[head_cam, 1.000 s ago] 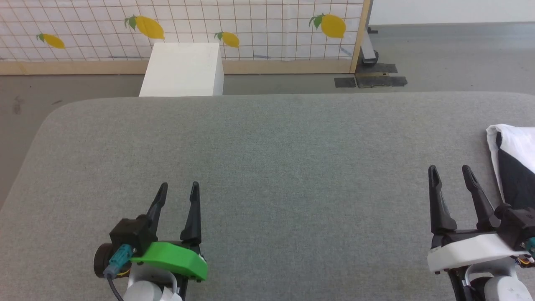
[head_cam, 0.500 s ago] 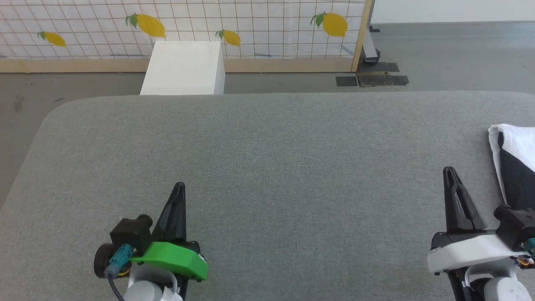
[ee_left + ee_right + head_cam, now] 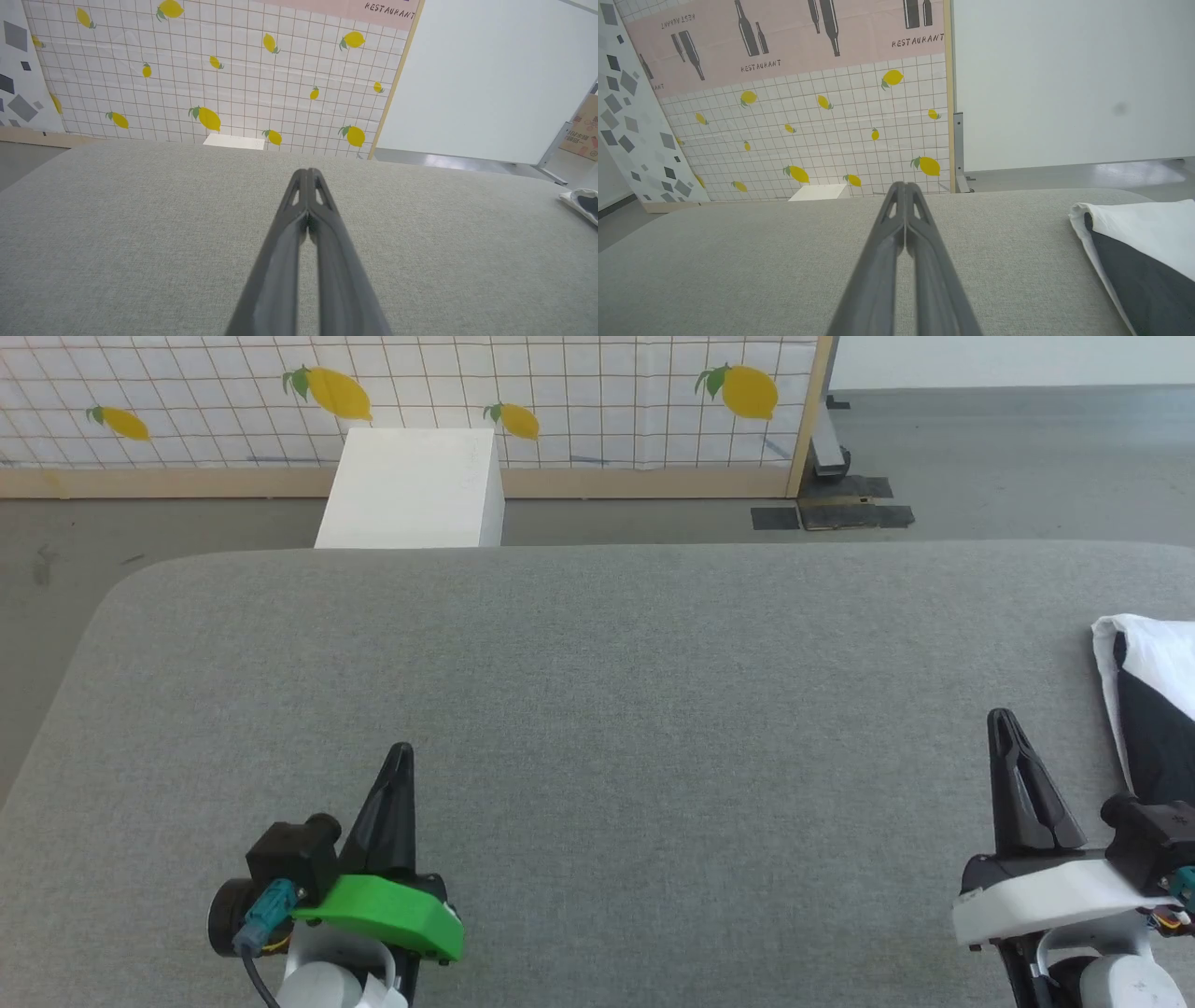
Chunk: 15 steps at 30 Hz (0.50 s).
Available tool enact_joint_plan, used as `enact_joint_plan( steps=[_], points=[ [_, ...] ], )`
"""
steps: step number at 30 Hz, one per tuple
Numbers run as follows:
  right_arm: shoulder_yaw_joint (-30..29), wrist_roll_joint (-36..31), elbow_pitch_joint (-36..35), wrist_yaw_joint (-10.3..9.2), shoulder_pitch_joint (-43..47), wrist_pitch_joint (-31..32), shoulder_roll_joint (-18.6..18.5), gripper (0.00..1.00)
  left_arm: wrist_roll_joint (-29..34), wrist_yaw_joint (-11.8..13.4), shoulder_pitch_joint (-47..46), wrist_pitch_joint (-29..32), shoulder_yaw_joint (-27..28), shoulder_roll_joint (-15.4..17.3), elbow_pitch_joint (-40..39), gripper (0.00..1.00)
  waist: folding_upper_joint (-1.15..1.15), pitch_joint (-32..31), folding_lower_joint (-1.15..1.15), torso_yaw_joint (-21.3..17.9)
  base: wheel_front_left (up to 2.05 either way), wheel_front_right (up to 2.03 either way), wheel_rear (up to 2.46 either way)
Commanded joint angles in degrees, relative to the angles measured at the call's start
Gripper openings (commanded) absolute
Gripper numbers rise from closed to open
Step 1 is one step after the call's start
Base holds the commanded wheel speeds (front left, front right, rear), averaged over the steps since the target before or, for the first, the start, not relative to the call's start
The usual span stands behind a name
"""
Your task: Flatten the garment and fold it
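garment point(image 3: 1153, 695) on table's right edge, just beside right gripper point(image 3: 1004, 721)

Garment point(image 3: 1153, 700) at table's point(image 3: 597, 691) right edge — both end effectors closed.

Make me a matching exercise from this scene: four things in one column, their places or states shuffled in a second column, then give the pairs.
Column one:
1. garment
2. left gripper
3. right gripper
4. white box

Column two:
A. shut, over the left part of the table
B. beyond the table's far edge, in front of the lemon-print panel
C. lying on the table's right side, white and black
D. shut, close beside the garment

Pairs: 1-C, 2-A, 3-D, 4-B
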Motion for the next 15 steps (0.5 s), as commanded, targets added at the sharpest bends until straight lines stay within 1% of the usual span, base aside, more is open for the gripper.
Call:
enact_joint_plan(
  steps=[1,15],
  points=[
    [0.1,-0.6,0.0,-0.01,0.0,0.3,0.0,0.00,0.5,0.3,0.3,0.3,0.2,0.0,-0.4,0.00,0.02,0.0,0.00,0.0,0.00,0.00,0.00],
    [0.7,-1.7,-0.1,-0.02,0.1,1.3,0.0,0.00,2.1,0.8,0.8,2.0,0.8,0.0,-1.6,0.00,0.07,-0.2,0.00,0.3,0.00,0.00,0.00]
  ],
)
